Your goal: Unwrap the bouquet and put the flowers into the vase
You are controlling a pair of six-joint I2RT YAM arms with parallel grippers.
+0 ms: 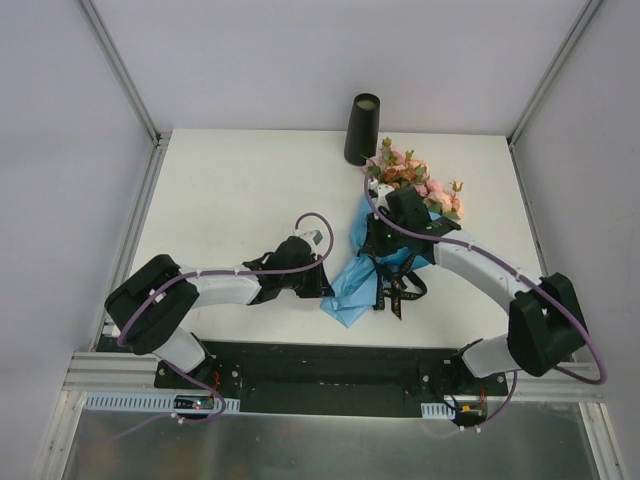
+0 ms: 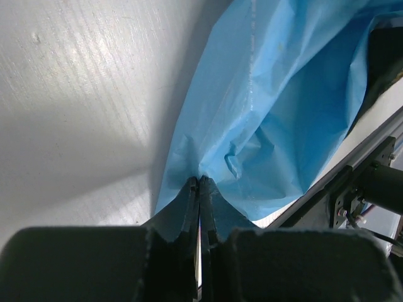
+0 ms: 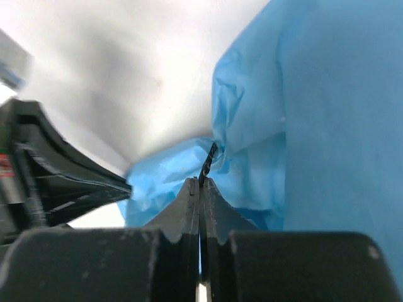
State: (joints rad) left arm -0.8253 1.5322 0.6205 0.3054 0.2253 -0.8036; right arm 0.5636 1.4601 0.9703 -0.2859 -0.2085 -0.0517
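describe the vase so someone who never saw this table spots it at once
Go to the far edge of the white table, slightly right of centre. There the vase stands upright, just left of the flowers. It is the only tall black cylinder, pale-rimmed.

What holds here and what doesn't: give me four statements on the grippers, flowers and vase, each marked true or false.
1. The left gripper is shut on the blue paper. True.
2. The flowers stand in the vase. False: they lie on the table beside it.
3. The vase stands upright. True.
4. The right gripper is wide open. False: it is shut, pinching a strand of black ribbon.
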